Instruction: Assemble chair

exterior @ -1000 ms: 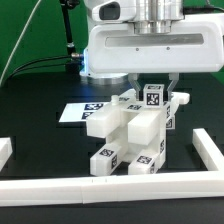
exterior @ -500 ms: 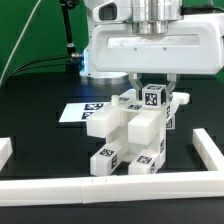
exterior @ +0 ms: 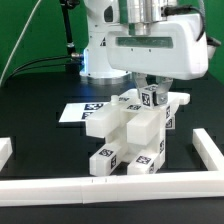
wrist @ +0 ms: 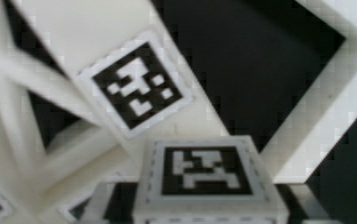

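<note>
**bolt_bin:** ok so in your exterior view, your end effector (exterior: 152, 86) hangs straight down over the top of the chair (exterior: 128, 135). It's clamped on the small cube (exterior: 152, 98), 1 finger on each side. The cube sits turned a bit against the blocks under it, with its tag facing up and toward the camera.

**tagspotter:** yep, agree. You've got the chair in the middle of the black table (exterior: 35, 140), partly built. It's chunky white blocks stacked in steps, with 2 feet at the front, each showing a tag on its face. The cube is at the very top, toward the exterior view's right. It looks to be touching the part below (the seam is too small to be sure).

**bolt_bin:** Your wrist view backs up the grip. The cube's top tag (wrist: 201, 170) sits close to the camera. Past it a slanted white bar (wrist: 143, 85) carries a 2nd tag, and black table shows between the bars.

**tagspotter:** For the rest, your marker board (exterior: 72, 113) lies flat behind the chair on the exterior view's left, just beside it. The border rail (exterior: 60, 186) runs along the front, apart from the chair's feet, with short pieces at both sides. The arm's big white housing (exterior: 150, 45) fills the top of the shot and hides the upper part of the fingers.
</note>
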